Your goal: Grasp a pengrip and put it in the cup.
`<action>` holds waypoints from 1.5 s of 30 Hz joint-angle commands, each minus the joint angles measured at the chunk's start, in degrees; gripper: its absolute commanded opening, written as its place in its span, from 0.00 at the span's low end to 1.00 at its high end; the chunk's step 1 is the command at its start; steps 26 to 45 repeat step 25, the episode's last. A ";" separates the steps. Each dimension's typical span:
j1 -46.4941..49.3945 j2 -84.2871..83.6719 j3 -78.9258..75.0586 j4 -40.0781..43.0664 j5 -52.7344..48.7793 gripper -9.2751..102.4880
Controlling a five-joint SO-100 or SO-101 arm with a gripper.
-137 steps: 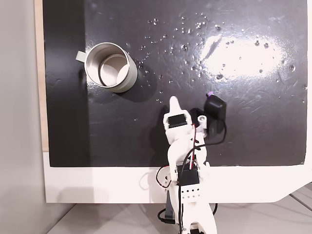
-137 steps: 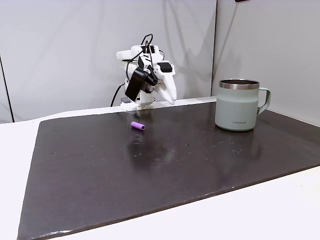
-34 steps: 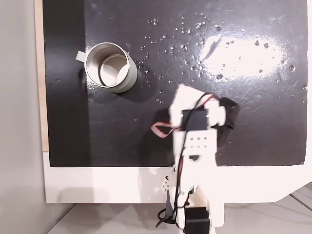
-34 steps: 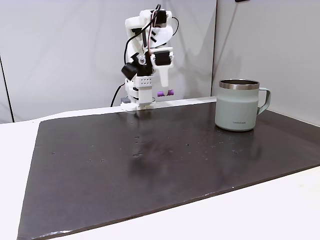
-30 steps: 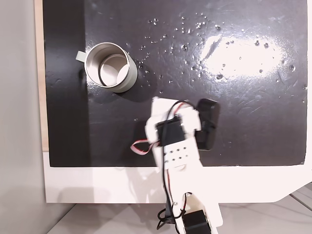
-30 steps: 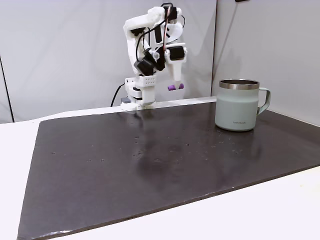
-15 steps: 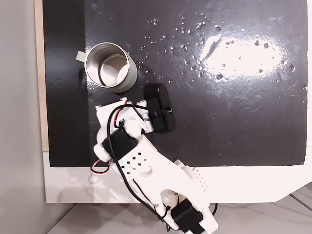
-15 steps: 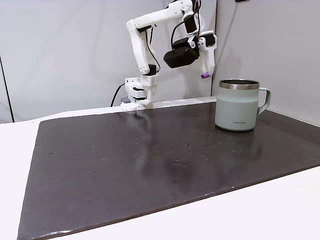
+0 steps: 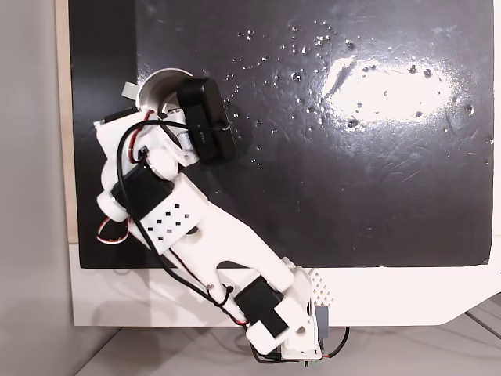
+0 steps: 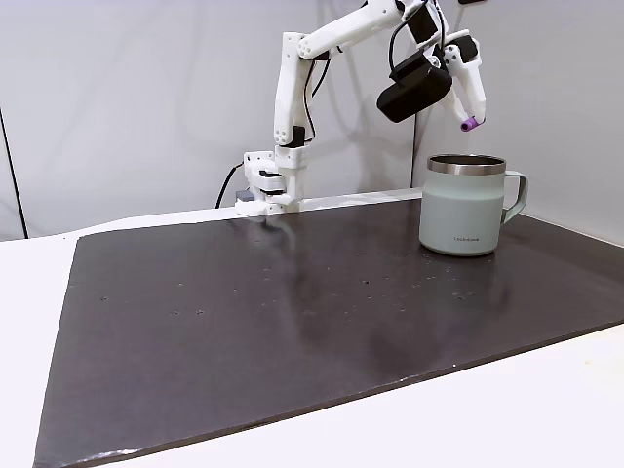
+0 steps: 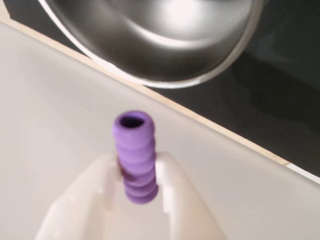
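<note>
The cup (image 10: 464,210), a pale grey-beige mug with a small side handle, stands on the right of the dark mat in a fixed view. In the overhead-looking fixed view the cup (image 9: 154,88) is mostly covered by my wrist. My gripper (image 10: 469,117) hangs just above the cup's rim, shut on the pengrip (image 10: 471,125), a tiny purple ribbed cylinder. In the wrist view the pengrip (image 11: 135,152) sticks out from between the white fingers (image 11: 172,187), its hollow end facing the camera. The cup's shiny interior (image 11: 160,35) lies beyond it.
The dark glossy mat (image 10: 292,312) covers most of the white table (image 10: 507,409). My arm's base (image 10: 271,185) stands at the mat's far edge by a grey wall. Seen from above, the arm (image 9: 196,227) stretches diagonally over the mat's lower left corner.
The arm has swung from the middle of the mat to the cup, carrying the pengrip higher. The pengrip now hangs over the cup's rim instead of beside it.
</note>
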 commanded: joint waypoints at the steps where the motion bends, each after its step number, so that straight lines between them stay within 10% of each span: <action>1: 0.53 0.18 -3.87 -2.02 -0.26 0.08; 14: 5.98 -0.44 -3.87 -2.20 -1.76 0.36; 45: 6.42 -0.44 -3.78 -2.11 -2.90 0.35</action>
